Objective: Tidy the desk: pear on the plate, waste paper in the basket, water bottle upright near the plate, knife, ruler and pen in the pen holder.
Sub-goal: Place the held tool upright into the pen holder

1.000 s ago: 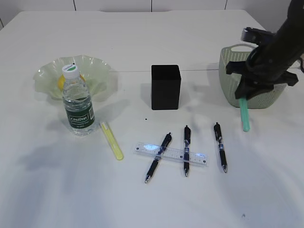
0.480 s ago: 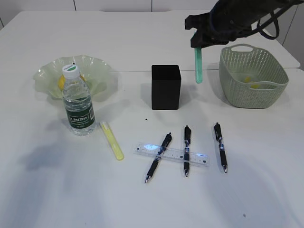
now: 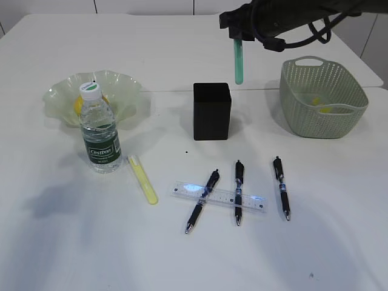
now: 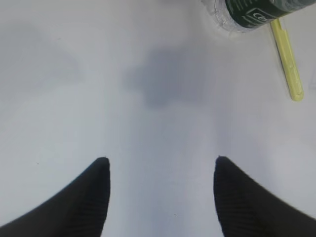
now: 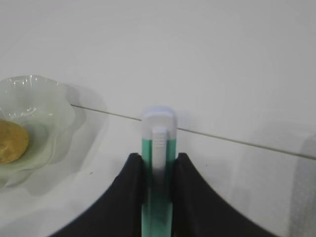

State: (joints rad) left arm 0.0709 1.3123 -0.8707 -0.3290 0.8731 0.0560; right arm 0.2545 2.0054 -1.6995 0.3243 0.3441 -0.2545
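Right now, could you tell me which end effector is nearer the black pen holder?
Right. The right end effector hangs just above the pen holder, gripping a green knife; the left end effector hovers near the bottle.

Above the pen holder (image 3: 211,111) the way down is open; the basket (image 3: 321,106) stands well right.
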